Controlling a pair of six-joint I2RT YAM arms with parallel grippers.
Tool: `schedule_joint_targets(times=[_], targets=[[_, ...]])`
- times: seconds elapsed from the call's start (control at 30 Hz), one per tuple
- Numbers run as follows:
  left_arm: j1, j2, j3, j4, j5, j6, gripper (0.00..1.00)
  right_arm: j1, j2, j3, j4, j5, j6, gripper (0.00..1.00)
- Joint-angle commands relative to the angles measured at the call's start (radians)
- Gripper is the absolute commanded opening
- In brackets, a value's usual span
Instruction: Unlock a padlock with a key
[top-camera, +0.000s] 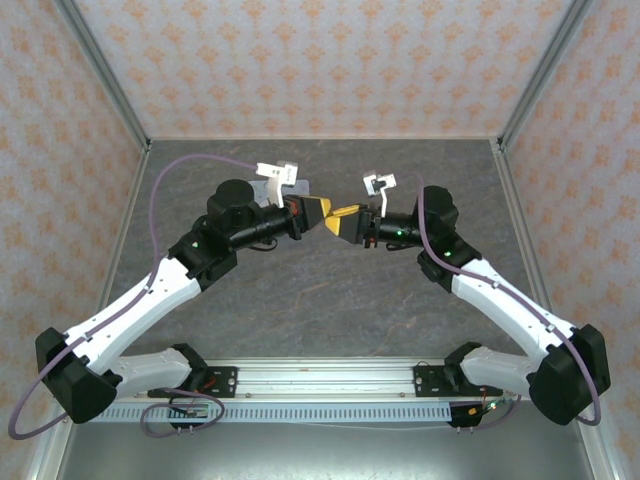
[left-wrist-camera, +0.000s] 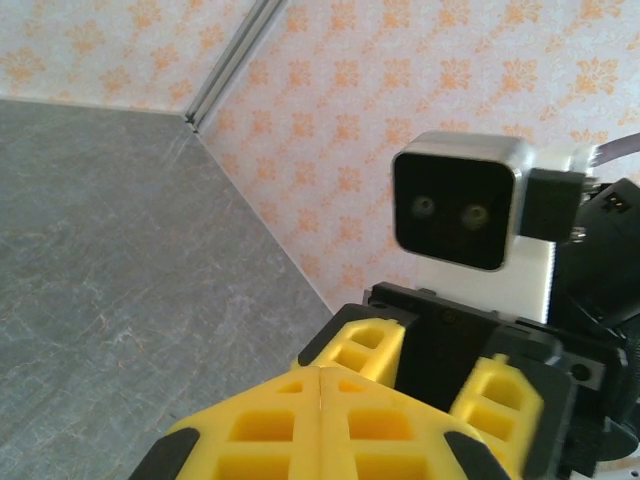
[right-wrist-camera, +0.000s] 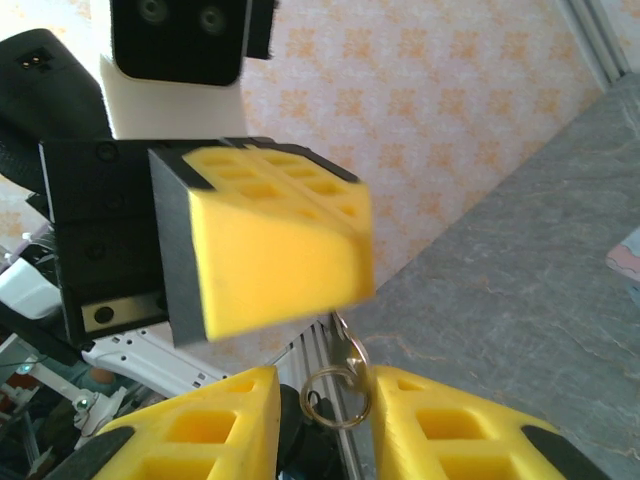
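Observation:
Both grippers meet tip to tip in mid-air above the middle of the table. My left gripper is shut, its yellow fingers pressed together. In the right wrist view the thin metallic key hangs from under those closed fingers, with a small wire ring on its lower end. My right gripper is open, one yellow finger on each side of the ring, the right one close to the key. The teal padlock is hidden or out of view.
A grey stone-patterned table is closed in by orange-patterned walls. A pale object lies on the table at the right edge of the right wrist view. A pale grey-blue thing peeks out behind the left wrist.

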Motion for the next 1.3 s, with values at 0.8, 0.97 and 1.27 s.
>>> schedule_joint_targets(times=[0.8,0.97,1.27], targets=[[0.015,-0.010,-0.014,0.053,0.019,-0.006,0.00,-0.013,0.038,0.031,0.114,-0.008,0.040,0.41],[0.015,-0.006,-0.014,0.056,0.020,-0.009,0.00,-0.013,0.048,0.046,0.135,-0.026,0.050,0.38],[0.015,-0.002,-0.016,0.058,0.022,-0.010,0.00,-0.013,0.048,0.047,0.151,-0.028,0.059,0.25]])
